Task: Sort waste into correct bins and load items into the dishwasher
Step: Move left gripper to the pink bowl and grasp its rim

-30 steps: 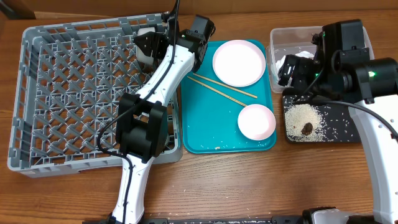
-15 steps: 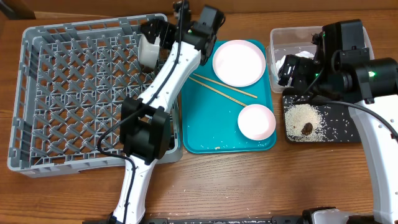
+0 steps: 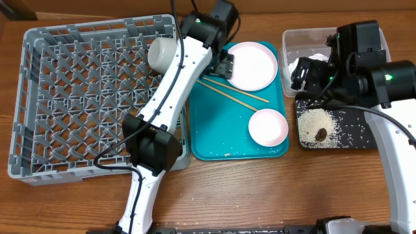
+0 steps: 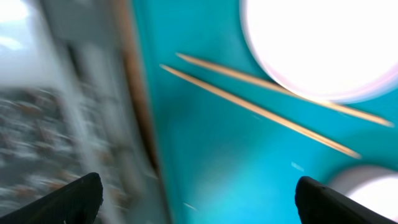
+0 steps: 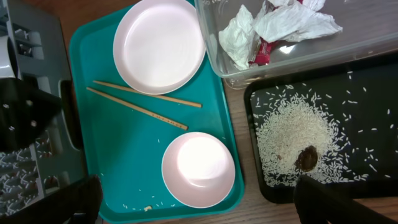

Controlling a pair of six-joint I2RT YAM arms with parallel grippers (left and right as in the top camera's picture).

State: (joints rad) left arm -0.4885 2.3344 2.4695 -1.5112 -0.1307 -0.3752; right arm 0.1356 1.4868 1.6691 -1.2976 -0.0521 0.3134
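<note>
A small white cup (image 3: 161, 53) lies in the back right corner of the grey dishwasher rack (image 3: 71, 97). My left gripper (image 3: 224, 66) (image 4: 199, 202) hangs open and empty over the teal tray, beside the pink plate (image 3: 250, 65) (image 4: 323, 43) and above the two chopsticks (image 3: 233, 92) (image 4: 261, 109). A whitish bowl (image 3: 268, 127) (image 5: 198, 169) stands at the tray's front. My right gripper (image 3: 302, 77) (image 5: 199, 202) is open and empty, high between the tray and the bins. Crumpled wrappers (image 5: 273, 28) fill the clear tub (image 5: 298, 59). Rice (image 5: 292, 134) and a brown lump (image 5: 306, 158) lie in the black tray (image 5: 379, 180).
The teal tray (image 3: 214, 136) sits between the rack and the bins, with a few stray rice grains (image 5: 143, 208) near its front edge. The left arm's white link (image 3: 172, 91) crosses the rack's right wall. Bare wooden table (image 3: 260, 188) runs along the front.
The left gripper opened and let go of the cup in the rack, then swung right over the teal tray. The right arm has not moved.
</note>
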